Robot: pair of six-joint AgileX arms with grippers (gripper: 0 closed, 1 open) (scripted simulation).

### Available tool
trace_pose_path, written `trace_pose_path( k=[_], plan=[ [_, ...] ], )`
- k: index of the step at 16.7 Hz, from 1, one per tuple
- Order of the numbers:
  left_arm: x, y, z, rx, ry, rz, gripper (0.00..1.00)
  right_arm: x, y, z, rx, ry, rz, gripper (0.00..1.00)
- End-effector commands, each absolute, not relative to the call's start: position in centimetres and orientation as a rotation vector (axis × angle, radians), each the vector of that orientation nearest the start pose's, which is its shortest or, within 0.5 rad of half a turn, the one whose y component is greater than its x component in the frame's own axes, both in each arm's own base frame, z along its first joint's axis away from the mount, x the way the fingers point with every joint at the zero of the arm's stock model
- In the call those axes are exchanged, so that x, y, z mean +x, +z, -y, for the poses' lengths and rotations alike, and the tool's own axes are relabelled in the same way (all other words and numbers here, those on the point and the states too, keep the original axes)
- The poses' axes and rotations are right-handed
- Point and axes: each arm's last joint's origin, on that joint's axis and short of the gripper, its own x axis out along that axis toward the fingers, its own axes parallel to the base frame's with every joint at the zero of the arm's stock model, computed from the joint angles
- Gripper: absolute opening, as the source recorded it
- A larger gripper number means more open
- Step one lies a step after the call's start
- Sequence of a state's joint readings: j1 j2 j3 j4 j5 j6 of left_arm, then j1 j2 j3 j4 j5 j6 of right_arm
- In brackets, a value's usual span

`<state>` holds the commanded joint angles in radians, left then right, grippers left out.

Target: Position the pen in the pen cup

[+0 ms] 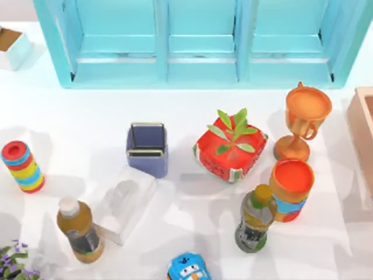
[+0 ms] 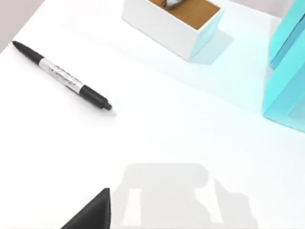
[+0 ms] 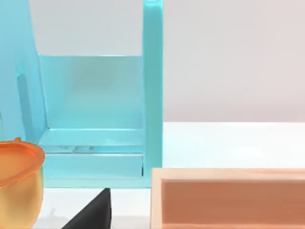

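The pen (image 2: 62, 76) is black with a pale label around its middle. It lies flat on the white table in the left wrist view, near a white box (image 2: 174, 19) with a brown inside. A dark corner of my left gripper (image 2: 93, 214) shows some way from the pen, apart from it. The pen cup (image 1: 147, 149), periwinkle and square-sided, stands upright left of the table's middle in the top view, with nothing seen inside. A dark corner of my right gripper (image 3: 93, 212) shows near the orange trophy (image 3: 16, 183) and a peach tray (image 3: 228, 200).
A teal cabinet (image 1: 198, 41) spans the back. Around the cup stand a red planter (image 1: 230, 149), a clear box (image 1: 123, 201), two bottles (image 1: 80, 230) (image 1: 254, 219), an orange-red canister (image 1: 290, 186), the trophy (image 1: 303, 119) and a striped stack (image 1: 22, 166).
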<state>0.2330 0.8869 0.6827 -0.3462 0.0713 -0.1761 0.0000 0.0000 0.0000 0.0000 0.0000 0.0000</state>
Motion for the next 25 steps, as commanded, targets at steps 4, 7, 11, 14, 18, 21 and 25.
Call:
trace_pose_path(
  k=[4, 7, 11, 14, 18, 21, 25],
  plan=[
    [25.6, 28.6, -8.1, -0.446, 0.275, -0.663, 1.00, 10.6, 16.0, 0.1, 0.000, 0.000, 0.000, 1.00],
    [30.5, 28.4, -11.8, -0.611, 0.330, -0.754, 1.00, 10.6, 16.0, 0.1, 0.000, 0.000, 0.000, 1.00],
    [35.9, 25.9, -17.2, -0.842, 0.412, -0.854, 1.00, 10.6, 16.0, 0.1, 0.000, 0.000, 0.000, 1.00],
    [38.5, 22.9, -20.7, -0.997, 0.468, -0.917, 1.00, 10.6, 16.0, 0.1, 0.000, 0.000, 0.000, 1.00],
    [40.3, 18.8, -23.8, -1.158, 0.522, -1.000, 1.00, 10.6, 16.0, 0.1, 0.000, 0.000, 0.000, 1.00],
    [40.9, 16.4, -24.8, -1.231, 0.544, -1.050, 1.00, 10.6, 16.0, 0.1, 0.000, 0.000, 0.000, 1.00],
    [41.0, 15.9, -25.0, -1.247, 0.548, -1.064, 1.00, 10.6, 16.0, 0.1, 0.000, 0.000, 0.000, 1.00]
  ],
)
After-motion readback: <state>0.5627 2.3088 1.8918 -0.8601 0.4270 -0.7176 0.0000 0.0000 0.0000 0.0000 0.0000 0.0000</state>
